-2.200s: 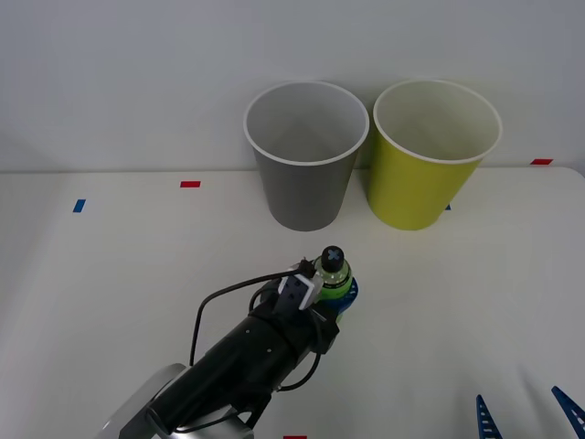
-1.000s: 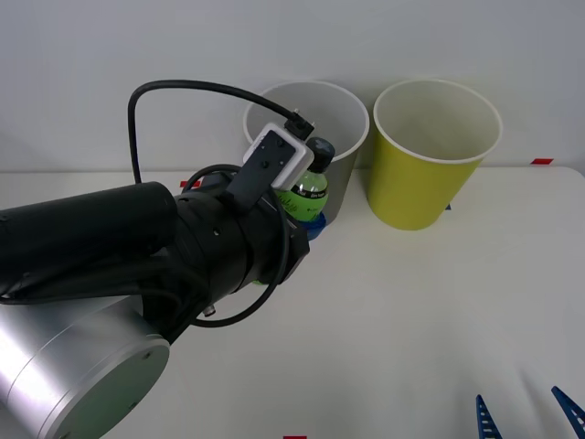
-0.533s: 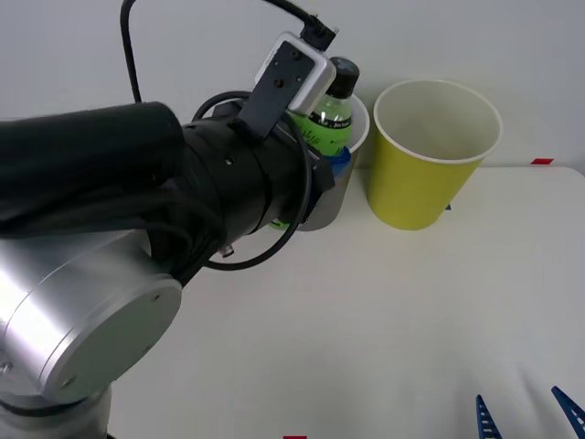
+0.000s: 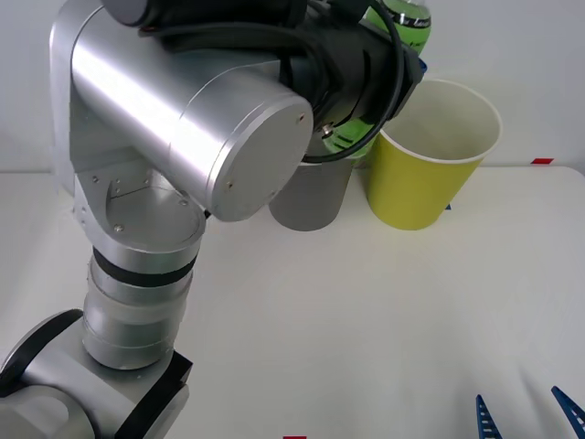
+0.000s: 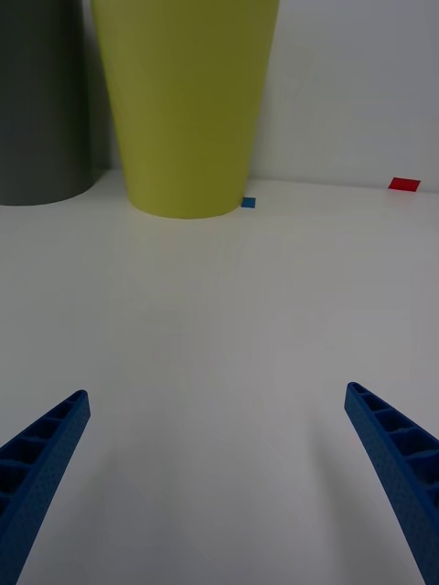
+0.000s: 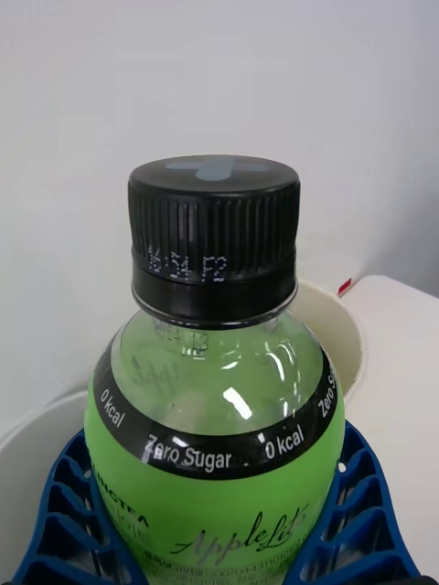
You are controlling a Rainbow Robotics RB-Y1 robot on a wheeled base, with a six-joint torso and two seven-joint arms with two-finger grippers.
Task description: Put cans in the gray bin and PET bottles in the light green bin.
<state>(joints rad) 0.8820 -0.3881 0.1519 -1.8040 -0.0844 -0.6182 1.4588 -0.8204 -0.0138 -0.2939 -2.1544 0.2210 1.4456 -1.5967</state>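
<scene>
My left gripper (image 4: pixel 408 46) is raised high and shut on the PET bottle (image 4: pixel 403 18), which hangs over the near-left rim of the light green bin (image 4: pixel 430 174). In the left wrist view the bottle (image 6: pixel 215 384) stands upright with a black cap and green label, my blue fingers (image 6: pixel 55 512) hugging both its sides. The gray bin (image 4: pixel 311 197) stands left of the green one, largely hidden behind my left arm. My right gripper (image 4: pixel 521 416) rests low at the table's front right, open, facing the light green bin (image 5: pixel 183 101) and the gray bin (image 5: pixel 41 101).
The white table (image 4: pixel 366 311) meets a white wall just behind the bins. Small red tape (image 5: pixel 402 184) and blue tape (image 5: pixel 248 202) marks lie on the table near the green bin. My big left arm (image 4: pixel 201 119) blocks the left half of the front view.
My left arm has lifted the bottle off the table, carrying it up and to the right, past the gray bin to the light green bin's rim. The right arm has stayed still.
</scene>
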